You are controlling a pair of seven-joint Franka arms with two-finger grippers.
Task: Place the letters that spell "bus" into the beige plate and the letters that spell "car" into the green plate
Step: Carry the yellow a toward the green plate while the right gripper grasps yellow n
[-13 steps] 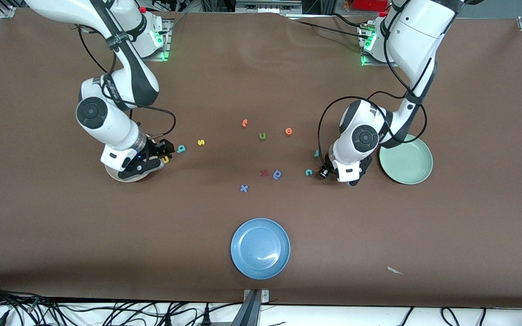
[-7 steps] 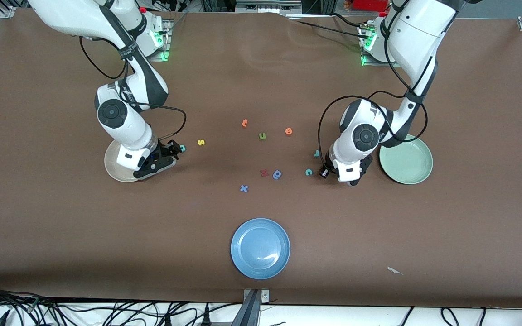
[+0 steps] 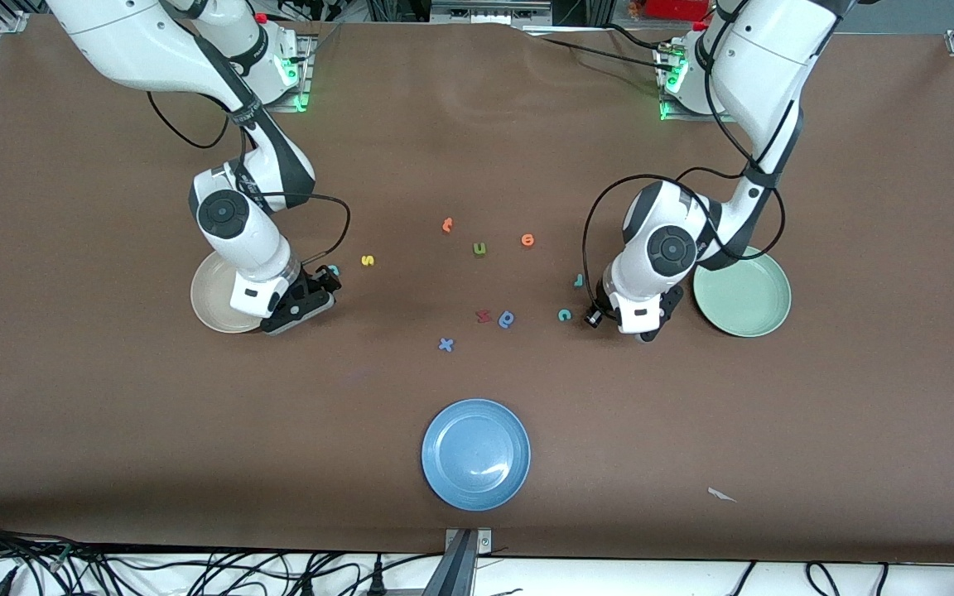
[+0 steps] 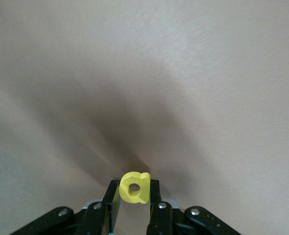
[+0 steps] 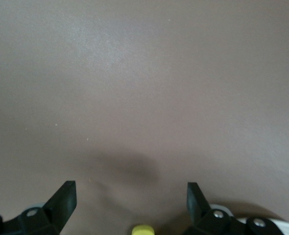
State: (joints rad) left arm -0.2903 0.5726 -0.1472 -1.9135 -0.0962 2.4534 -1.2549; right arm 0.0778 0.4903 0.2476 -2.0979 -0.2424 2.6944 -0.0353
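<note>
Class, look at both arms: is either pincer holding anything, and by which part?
The left pincer pinches the yellow a by its outer edges, just above the table. The right pincer is open and holds nothing.

You see 2 glossy white arms with dark grey round joint caps, looped black cables, black claws with silver screws, and green lights glowing at their bases.

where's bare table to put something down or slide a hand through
Bare cloth: the band between the blue plate and the blue x, and the stretch from the orange t to the bases. Crowded: the letter row between beige plate and green plate, where the open right pincer and the left pincer, shut on the yellow a, sit low.
</note>
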